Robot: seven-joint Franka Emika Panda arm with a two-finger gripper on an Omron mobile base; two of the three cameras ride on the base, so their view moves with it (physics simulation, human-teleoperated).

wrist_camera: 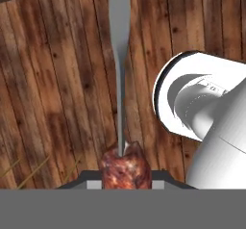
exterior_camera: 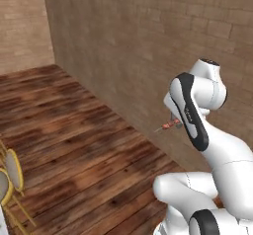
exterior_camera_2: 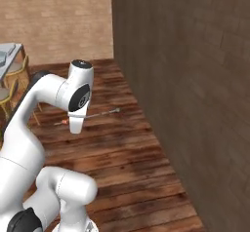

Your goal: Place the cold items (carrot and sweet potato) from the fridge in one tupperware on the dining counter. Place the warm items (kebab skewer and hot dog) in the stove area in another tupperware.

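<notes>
I have the fingers (wrist_camera: 126, 180) clenched on the kebab skewer (wrist_camera: 121, 98), its meat at six o'clock in the hand view, rod running toward twelve above the wooden floor (exterior_camera: 74, 130). I'd keep it level and clear of the wall (exterior_camera_2: 195, 80) while carrying.

This was a home dining area. A dark plank wood floor (exterior_camera: 74, 130) filled the lower left of the left base view, bounded by brick walls (exterior_camera: 148, 41). Yellow-framed chairs (exterior_camera: 11, 172) stood at its lower-left edge; a table (exterior_camera_2: 9, 55) showed at the right base view's left edge.
</notes>
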